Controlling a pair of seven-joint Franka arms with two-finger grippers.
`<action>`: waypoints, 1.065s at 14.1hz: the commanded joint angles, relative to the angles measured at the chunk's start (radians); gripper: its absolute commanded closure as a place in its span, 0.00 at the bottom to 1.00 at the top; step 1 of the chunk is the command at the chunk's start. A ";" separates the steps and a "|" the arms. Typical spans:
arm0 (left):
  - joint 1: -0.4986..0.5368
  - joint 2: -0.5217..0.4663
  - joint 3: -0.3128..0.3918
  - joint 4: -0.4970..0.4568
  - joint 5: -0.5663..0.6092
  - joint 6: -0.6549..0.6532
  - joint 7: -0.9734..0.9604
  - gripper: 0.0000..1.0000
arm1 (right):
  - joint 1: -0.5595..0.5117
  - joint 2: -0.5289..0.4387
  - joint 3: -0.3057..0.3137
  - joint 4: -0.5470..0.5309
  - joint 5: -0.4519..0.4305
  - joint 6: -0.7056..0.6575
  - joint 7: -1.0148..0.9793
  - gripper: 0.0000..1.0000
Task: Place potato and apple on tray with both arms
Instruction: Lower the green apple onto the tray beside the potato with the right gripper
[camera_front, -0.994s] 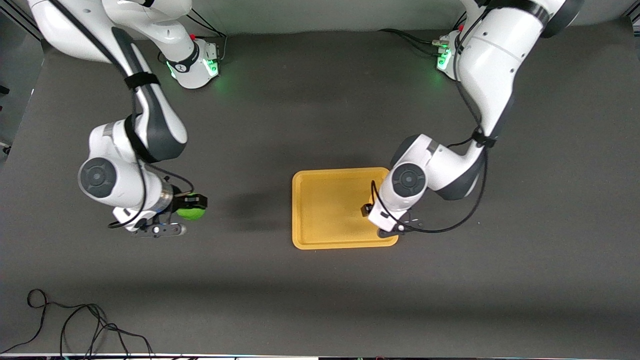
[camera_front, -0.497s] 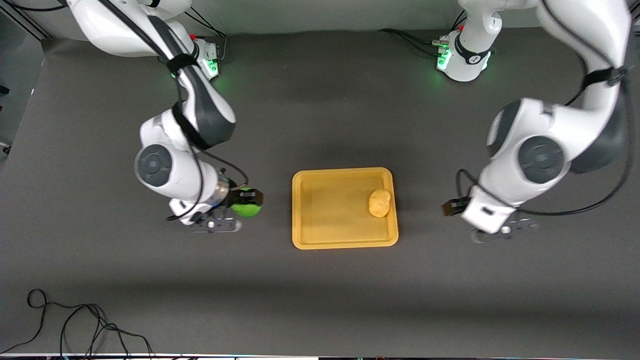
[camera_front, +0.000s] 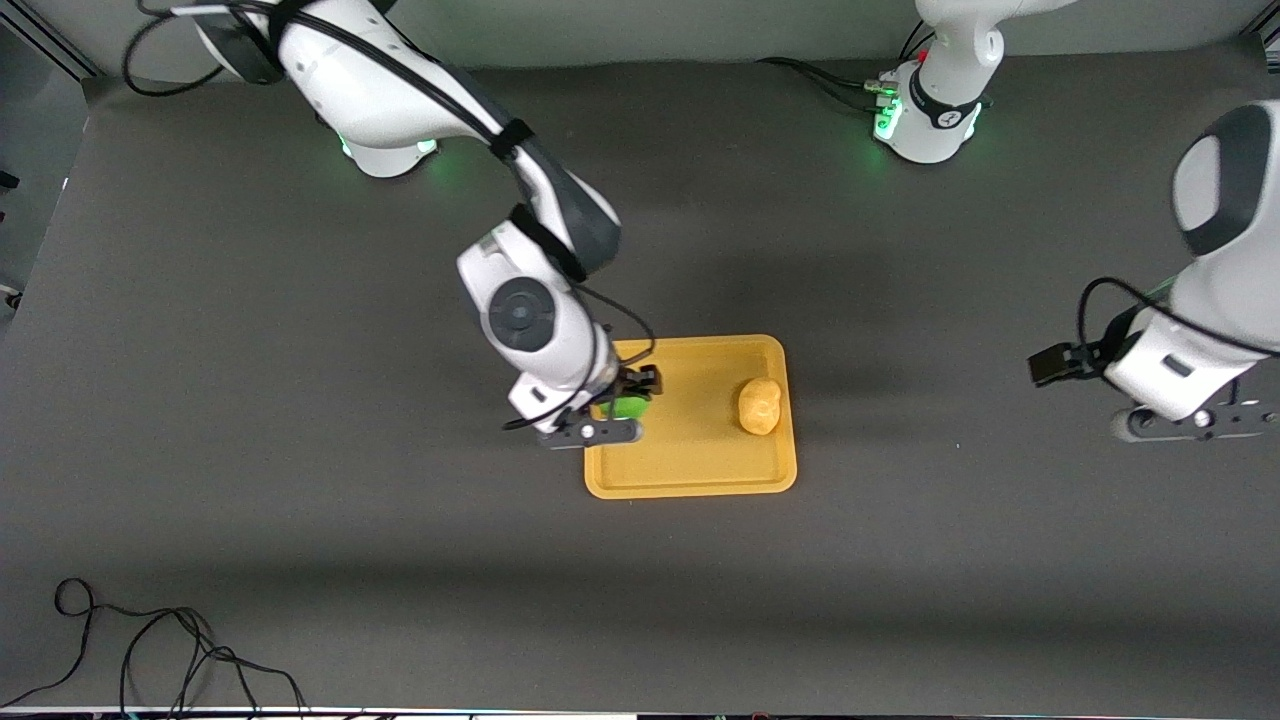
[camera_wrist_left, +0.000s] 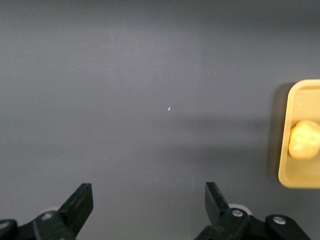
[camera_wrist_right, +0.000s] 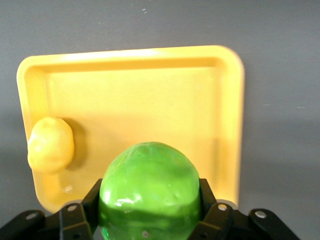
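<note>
The yellow-orange tray (camera_front: 690, 475) lies mid-table. The yellow-tan potato (camera_front: 759, 405) rests in it by the rim toward the left arm's end; it also shows in the right wrist view (camera_wrist_right: 51, 144) and the left wrist view (camera_wrist_left: 304, 139). My right gripper (camera_front: 632, 397) is shut on the green apple (camera_front: 630, 406) and holds it over the tray's end toward the right arm; the apple fills the right wrist view (camera_wrist_right: 150, 192) above the tray (camera_wrist_right: 135, 57). My left gripper (camera_wrist_left: 146, 207) is open and empty over bare table, off the tray (camera_wrist_left: 286, 175), at the left arm's end (camera_front: 1060, 365).
A black cable (camera_front: 150, 650) coils on the mat near the front camera at the right arm's end. The two green-lit arm bases (camera_front: 925, 110) stand along the table edge farthest from the front camera.
My right gripper carried the apple from the right arm's end to over the tray. My left gripper let go of the potato on the tray and drew away toward the left arm's end.
</note>
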 joint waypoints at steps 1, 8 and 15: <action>-0.037 -0.114 0.118 -0.059 -0.089 -0.030 0.113 0.00 | 0.047 0.123 -0.014 0.118 -0.028 0.040 0.086 0.61; -0.079 -0.240 0.197 -0.173 -0.102 0.050 0.174 0.00 | 0.076 0.223 -0.014 0.143 -0.110 0.109 0.156 0.61; -0.088 -0.234 0.196 -0.174 -0.094 0.047 0.173 0.00 | 0.082 0.238 -0.014 0.146 -0.113 0.142 0.181 0.61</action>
